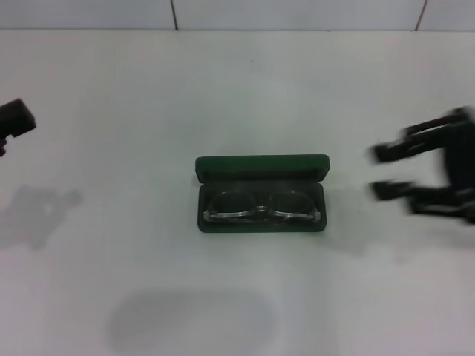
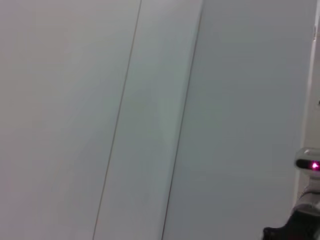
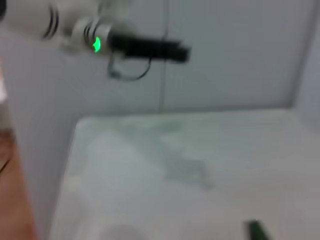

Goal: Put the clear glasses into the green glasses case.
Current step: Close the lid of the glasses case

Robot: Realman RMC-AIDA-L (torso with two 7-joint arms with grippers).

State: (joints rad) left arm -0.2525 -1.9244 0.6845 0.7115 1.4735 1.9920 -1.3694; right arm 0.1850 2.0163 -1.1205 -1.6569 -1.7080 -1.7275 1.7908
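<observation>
The green glasses case (image 1: 261,169) lies open in the middle of the white table, its lid standing up along the far side. Inside it, the clear glasses (image 1: 260,206) rest flat on the dark lining, lenses side by side. My right gripper (image 1: 378,172) hovers at the right edge of the head view, well to the right of the case, open and holding nothing. At the far left edge my left gripper (image 1: 15,119) shows only in part, far from the case. A dark green sliver, likely the case (image 3: 257,231), shows in the right wrist view.
The white table (image 1: 148,111) runs back to a tiled wall (image 1: 297,13). The right wrist view shows the left arm (image 3: 60,25) with a green light, and the table's edge (image 3: 65,165) beside a brown floor. The left wrist view faces a plain wall (image 2: 150,120).
</observation>
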